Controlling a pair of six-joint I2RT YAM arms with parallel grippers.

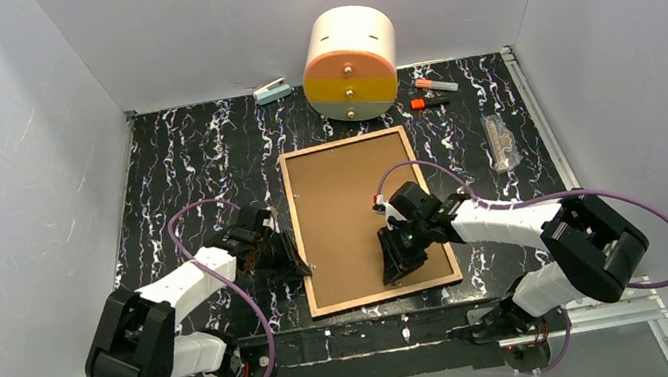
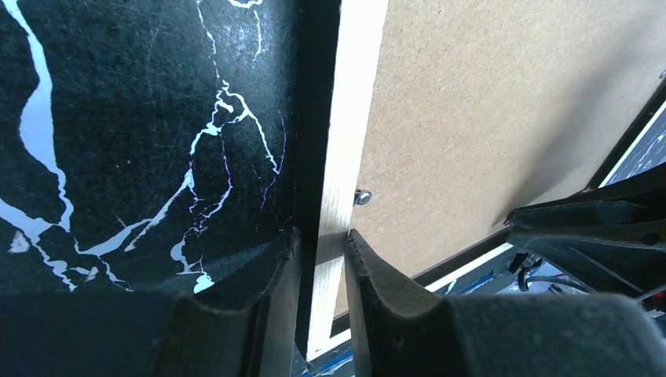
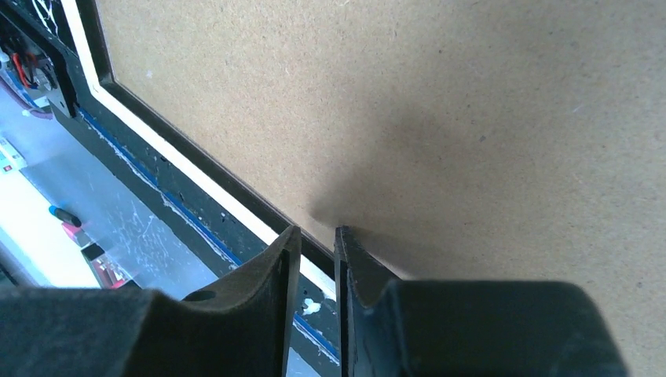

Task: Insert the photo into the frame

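Note:
The frame (image 1: 297,217) lies face down in the middle of the table, its tan wooden rim up, with a brown backing board (image 1: 351,196) lying inside it. The photo is not visible in any view. My left gripper (image 1: 296,260) is at the frame's left side; in the left wrist view its jaws (image 2: 322,239) straddle the tan rim (image 2: 349,133) and close on it. My right gripper (image 1: 392,275) is over the board near the frame's front edge. In the right wrist view it (image 3: 316,234) is nearly shut and empty, one fingertip (image 3: 349,239) at the board (image 3: 432,102) beside the near rim (image 3: 181,161).
A round cream, orange and yellow drawer unit (image 1: 351,62) stands at the back. A small stapler (image 1: 272,91) lies to its left and two markers (image 1: 435,84) to its right. A clear packet (image 1: 501,142) lies at the right. Grey walls enclose the table.

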